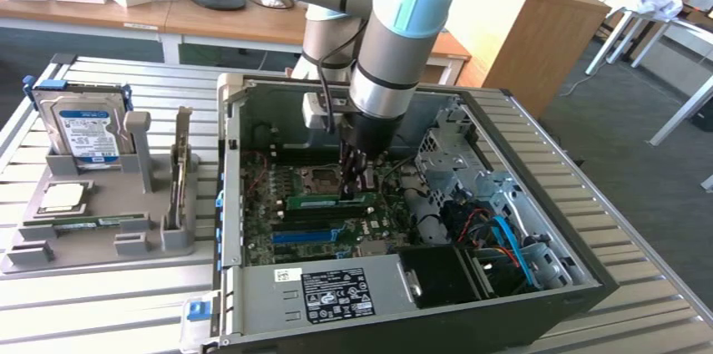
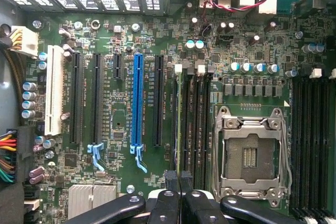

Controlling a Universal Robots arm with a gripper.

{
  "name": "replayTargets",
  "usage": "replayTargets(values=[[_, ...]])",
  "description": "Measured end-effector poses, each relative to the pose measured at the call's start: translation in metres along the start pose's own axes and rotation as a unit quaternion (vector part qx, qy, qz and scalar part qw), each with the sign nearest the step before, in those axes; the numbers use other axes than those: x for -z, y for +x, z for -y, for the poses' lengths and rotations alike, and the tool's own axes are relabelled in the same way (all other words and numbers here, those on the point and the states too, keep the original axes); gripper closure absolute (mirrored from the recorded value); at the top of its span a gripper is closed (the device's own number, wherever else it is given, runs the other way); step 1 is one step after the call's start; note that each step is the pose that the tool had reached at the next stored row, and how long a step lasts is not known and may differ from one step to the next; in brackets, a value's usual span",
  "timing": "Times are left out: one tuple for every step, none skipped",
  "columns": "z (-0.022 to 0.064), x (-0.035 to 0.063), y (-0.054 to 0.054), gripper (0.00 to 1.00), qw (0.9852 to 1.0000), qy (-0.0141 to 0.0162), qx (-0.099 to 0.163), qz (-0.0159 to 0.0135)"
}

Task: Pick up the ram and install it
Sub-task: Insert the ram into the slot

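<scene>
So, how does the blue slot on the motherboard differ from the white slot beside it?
The blue slot is narrow; the white slot is clearly wider. The blue slot has a blue latch at one end; the white slot shows none. The blue slot lies between black slots; the white slot ends the row, near the coloured wires. Both are empty and run parallel.
</scene>
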State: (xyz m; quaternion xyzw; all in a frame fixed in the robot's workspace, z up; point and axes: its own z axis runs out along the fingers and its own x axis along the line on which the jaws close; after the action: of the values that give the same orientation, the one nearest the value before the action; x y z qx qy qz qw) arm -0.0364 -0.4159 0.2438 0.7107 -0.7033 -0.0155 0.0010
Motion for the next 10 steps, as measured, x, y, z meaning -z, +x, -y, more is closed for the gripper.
replayTargets(values=[[0.0000, 0.0000, 0.0000, 0.89, 1.0000, 0.0000, 0.000, 0.0000], [-0.0001, -0.0002, 0.0004, 0.89, 1.0000, 0.0001, 0.000, 0.0002], [-0.0001, -0.0001, 0.0008, 0.89, 1.0000, 0.0000, 0.000, 0.0001], [-0.0001, 0.0000, 0.0013, 0.89, 1.0000, 0.0000, 0.000, 0.0000], [0.0000, 0.0000, 0.0017, 0.89, 1.0000, 0.0000, 0.000, 0.0000], [0.0000, 0.0000, 0.0019, 0.89, 1.0000, 0.0000, 0.000, 0.0001], [0.0000, 0.0000, 0.0019, 0.89, 1.0000, 0.0000, -0.002, 0.0001], [0.0000, 0.0000, 0.0019, 0.89, 1.0000, 0.0001, -0.004, 0.0001], [0.0000, 0.0000, 0.0020, 0.89, 1.0000, 0.0001, -0.005, 0.0001], [0.0000, 0.0000, 0.0020, 0.89, 1.0000, 0.0001, -0.005, 0.0001]])
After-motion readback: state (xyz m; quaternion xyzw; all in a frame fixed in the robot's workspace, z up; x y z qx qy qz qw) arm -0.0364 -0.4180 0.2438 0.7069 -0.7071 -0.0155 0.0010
